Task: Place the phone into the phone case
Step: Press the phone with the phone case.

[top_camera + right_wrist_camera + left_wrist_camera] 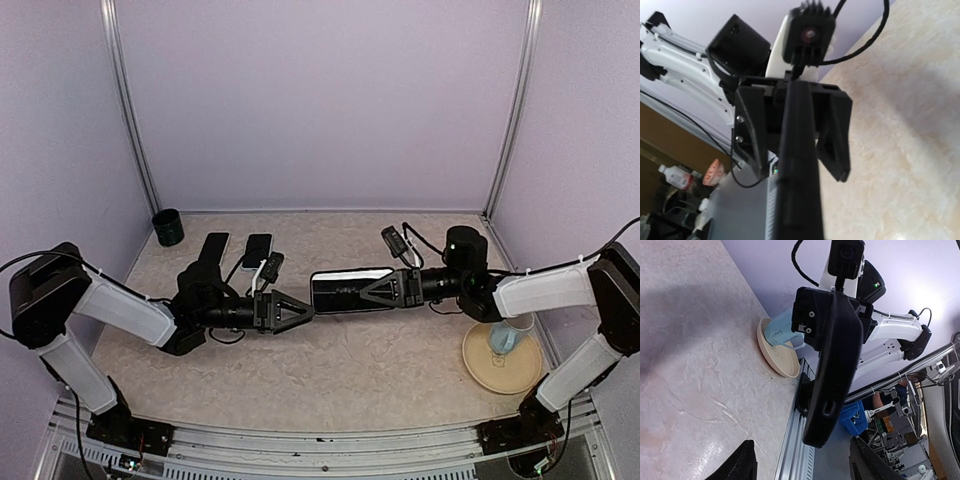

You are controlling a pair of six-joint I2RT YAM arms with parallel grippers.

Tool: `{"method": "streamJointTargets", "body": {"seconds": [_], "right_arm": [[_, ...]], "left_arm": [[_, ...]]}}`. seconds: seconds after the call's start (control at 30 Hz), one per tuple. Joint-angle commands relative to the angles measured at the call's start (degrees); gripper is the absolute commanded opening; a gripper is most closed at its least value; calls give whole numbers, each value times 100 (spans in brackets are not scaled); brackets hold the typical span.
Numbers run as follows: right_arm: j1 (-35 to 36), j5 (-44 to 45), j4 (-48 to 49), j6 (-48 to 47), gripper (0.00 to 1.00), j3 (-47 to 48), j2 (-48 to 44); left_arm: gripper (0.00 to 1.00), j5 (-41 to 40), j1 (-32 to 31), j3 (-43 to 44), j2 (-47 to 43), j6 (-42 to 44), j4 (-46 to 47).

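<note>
Right gripper (368, 291): clenched on the phone case (340, 292), pinching one short end, with a finger on each flat side as seen from the right wrist.
Phone case: black and held in the air above the middle of the table (300, 385), lying lengthwise between the two arms. From above, the upper face was glossy and dark with a pale rim. From the left wrist, the back was matte with a rounded cutout near the free end.
Phone: could not be told apart from the case. The glossy face suggested it sat inside.
Left gripper (305, 312): jaws spread and grasping nothing. The fingers (740, 465) stood on either side of the case's free end, and no contact was visible.
Plate (478, 372): tan, at the right near corner, with a pale blue cup (505, 338) on it.
Black cup (168, 227): upright at the far left corner.
Two handsets (213, 247): flat and side by side, behind the left arm.
</note>
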Motion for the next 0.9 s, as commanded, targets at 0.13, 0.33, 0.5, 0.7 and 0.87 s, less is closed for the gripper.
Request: {"method": "streamJointTargets", "body": {"seconds": [0.13, 0.33, 0.5, 0.7, 0.87], "right_arm": [[244, 366, -408, -552, 0, 288, -258], [313, 531, -512, -675, 0, 319, -198], [339, 666, -709, -795, 0, 371, -198], [390, 999, -1079, -1035, 0, 410, -292], [464, 1209, -1350, -1180, 0, 468, -255]], "left_arm": [[60, -190, -49, 316, 226, -38, -4], [56, -132, -151, 469, 345, -53, 13], [53, -60, -191, 499, 455, -108, 153], [48, -16, -201, 520, 521, -161, 251], [46, -14, -210, 506, 497, -163, 255]]}}
